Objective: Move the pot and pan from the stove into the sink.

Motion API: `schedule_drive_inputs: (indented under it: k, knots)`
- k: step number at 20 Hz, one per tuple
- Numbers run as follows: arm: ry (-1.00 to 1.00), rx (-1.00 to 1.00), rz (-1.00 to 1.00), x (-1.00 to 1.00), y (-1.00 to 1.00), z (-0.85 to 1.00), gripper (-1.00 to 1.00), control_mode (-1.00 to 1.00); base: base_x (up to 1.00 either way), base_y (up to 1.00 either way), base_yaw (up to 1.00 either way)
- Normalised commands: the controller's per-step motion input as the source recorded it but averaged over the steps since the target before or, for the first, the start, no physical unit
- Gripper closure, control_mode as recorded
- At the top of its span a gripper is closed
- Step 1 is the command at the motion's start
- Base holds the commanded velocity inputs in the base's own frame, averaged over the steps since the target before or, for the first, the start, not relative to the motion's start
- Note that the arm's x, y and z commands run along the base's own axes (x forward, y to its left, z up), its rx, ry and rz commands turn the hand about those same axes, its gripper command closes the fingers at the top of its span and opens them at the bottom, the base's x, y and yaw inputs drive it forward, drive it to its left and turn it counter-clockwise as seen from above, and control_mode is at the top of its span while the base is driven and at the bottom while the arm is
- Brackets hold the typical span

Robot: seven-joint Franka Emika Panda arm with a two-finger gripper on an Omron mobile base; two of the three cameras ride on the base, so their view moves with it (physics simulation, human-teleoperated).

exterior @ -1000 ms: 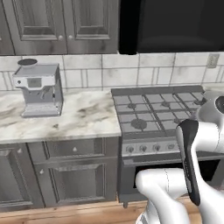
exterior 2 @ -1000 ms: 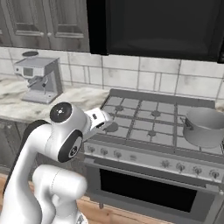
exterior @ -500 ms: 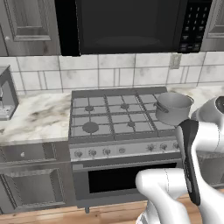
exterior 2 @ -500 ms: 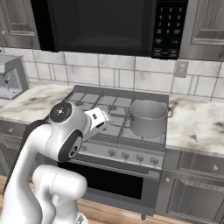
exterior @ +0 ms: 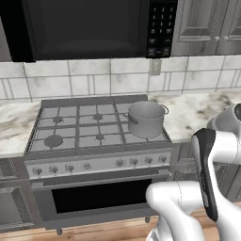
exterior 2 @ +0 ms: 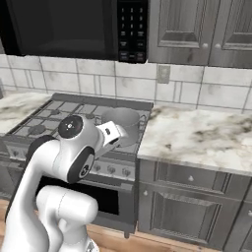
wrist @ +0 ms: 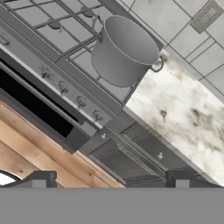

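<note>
1. A rendered kitchen: grey panelled cabinets (exterior 2: 197,29) above, a pale tiled backsplash (exterior: 84,82), marbled countertop (exterior 2: 202,135) on either side of the range, and wood flooring (wrist: 39,148) below.
2. A black microwave (exterior: 89,28) hangs over the stove (exterior: 94,136); its keypad (exterior: 161,26) shows small pale buttons, but no writing on it can be read.
3. No brand or label is legible on any surface.
4. One wall outlet plate (exterior: 155,67) sits in the tiles behind the stove's right rear corner.
5. The stove has grid grates, round burners and one row of front knobs (exterior: 99,164), with a dark oven window (exterior: 101,195) under them; the exact knob count is hard to tell.
6. One pot (exterior: 146,118), grey metal with straight tall sides and small side handles, stands upright on the grate at the stove's right edge, towards the front right corner, just beside the countertop.
7. From the hand camera the pot (wrist: 122,50) looks empty and sits close to the grate's edge next to the marble.
8. The gripper (wrist: 109,180) is held well apart from the pot, out over the floor in front of the range, its two dark fingertips (wrist: 41,178) spread wide with nothing between them.
9. In the right base view the white arm's hand (exterior 2: 112,133) points towards the pot (exterior 2: 121,120).
</note>
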Motion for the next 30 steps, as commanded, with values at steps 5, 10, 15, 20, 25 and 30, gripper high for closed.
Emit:
schedule_drive_inputs:
  k: [5,10,15,20,25,30]
  knots:
    - [0.0,0.0,0.0,0.0,0.0,0.0,-1.0,1.0,0.26,-0.02,-0.01]
    - [0.0,0.0,0.0,0.0,0.0,0.0,-1.0,1.0,0.76,0.0,-0.01]
    - [0.0,0.0,0.0,0.0,0.0,0.0,-1.0,1.0,0.66,0.03,-0.03]
    - [0.0,0.0,-0.01,0.05,0.02,0.0,-1.0,-1.0,0.03,0.0,0.0]
    - [0.0,-0.01,-0.09,0.26,0.58,0.0,-1.0,-1.0,0.0,0.0,0.0]
    - [0.0,-0.03,-0.12,0.25,0.75,-0.02,-1.0,-1.0,0.0,0.0,0.0]
